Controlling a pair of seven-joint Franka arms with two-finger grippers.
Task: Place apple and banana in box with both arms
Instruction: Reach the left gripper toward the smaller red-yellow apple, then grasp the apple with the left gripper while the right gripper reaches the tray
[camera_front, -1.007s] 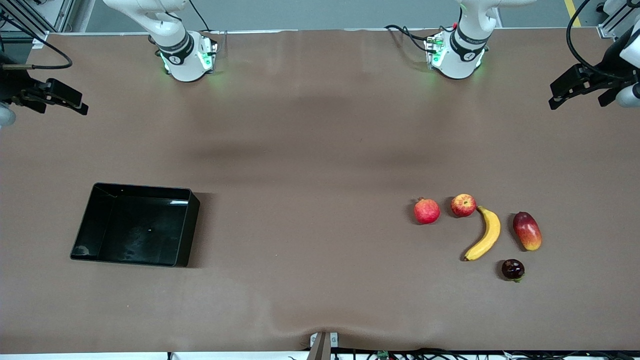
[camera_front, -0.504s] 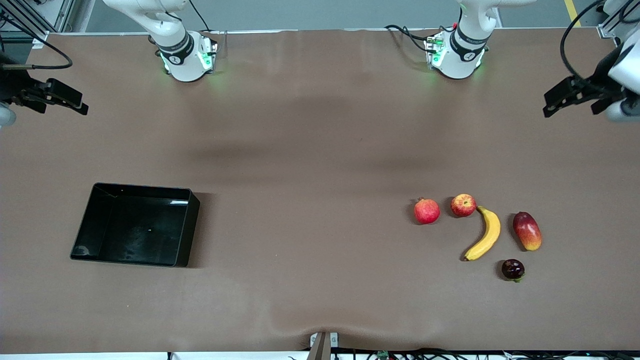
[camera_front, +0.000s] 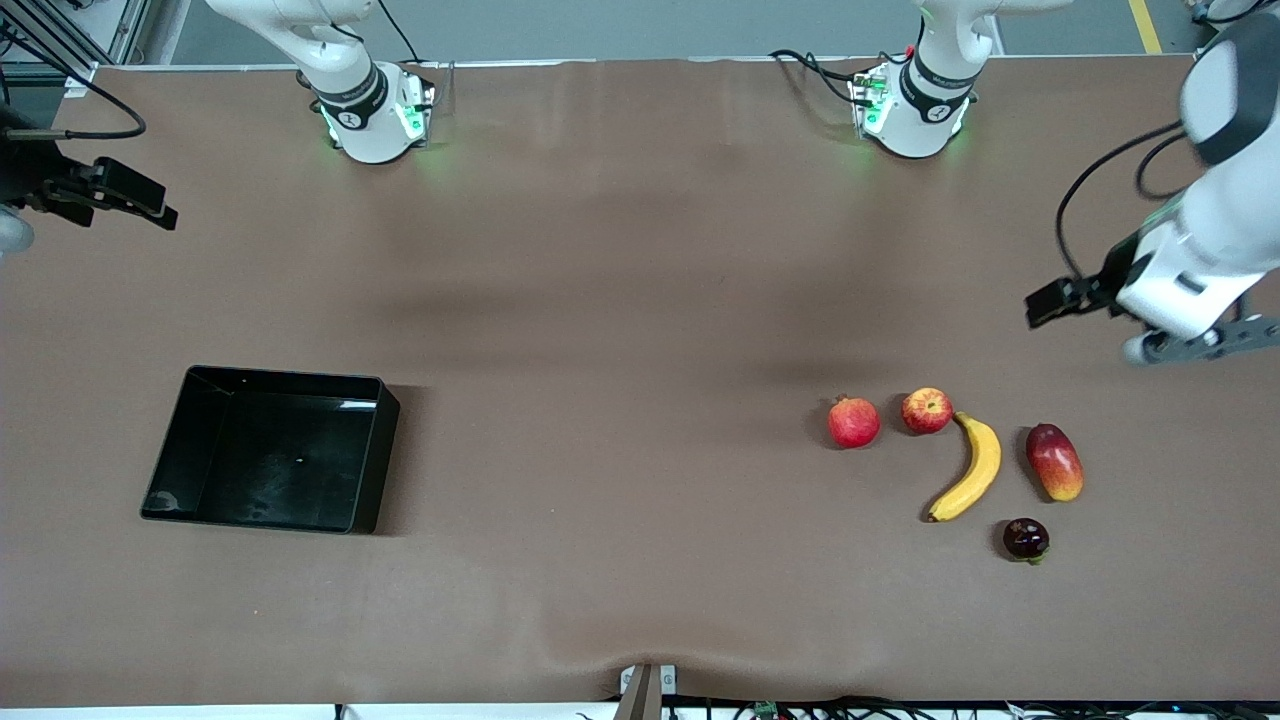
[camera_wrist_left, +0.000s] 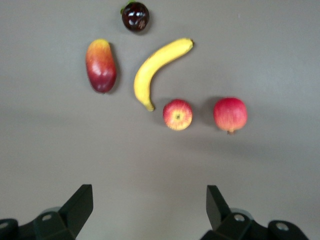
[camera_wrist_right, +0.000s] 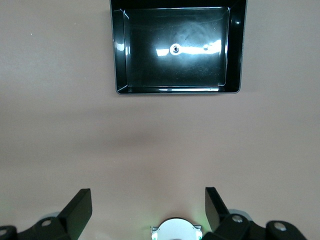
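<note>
Brown matting covers the bench (camera_front: 620, 300) from end to end. From the front camera, the box (camera_front: 372, 460) sits toward the right arm's end, with nothing in it. Toward the left arm's end lies the fruit: the apple (camera_front: 927, 410) just beside the banana (camera_front: 970, 468), a pomegranate (camera_front: 853, 422) beside the apple, a mango (camera_front: 1054, 461) beside the banana, and a dark plum (camera_front: 1026, 539) nearest the camera. The left fingers (camera_front: 1050, 302) hang over bare bench, short of the fruit and farther from the camera than it. The right fingers (camera_front: 135, 200) hang over the bench's edge at the right arm's end, that arm waiting.

From the left wrist, the left fingers (camera_wrist_left: 150, 205) stand wide apart and hold nothing. Ahead of them lie the apple (camera_wrist_left: 177, 114), nearly centred between the tips, and the banana (camera_wrist_left: 157, 70) curving away past it. The apple looks firm, smooth and prone to roll, so a grip across its widest part seems safest. The banana looks light but bruisable; taking it across the middle of its curve, fingers crosswise to its length, should keep it balanced.

From the right wrist, the right fingers (camera_wrist_right: 148, 205) are likewise spread and empty, with the box (camera_wrist_right: 235, 50) ahead of them, its glossy floor bare.
</note>
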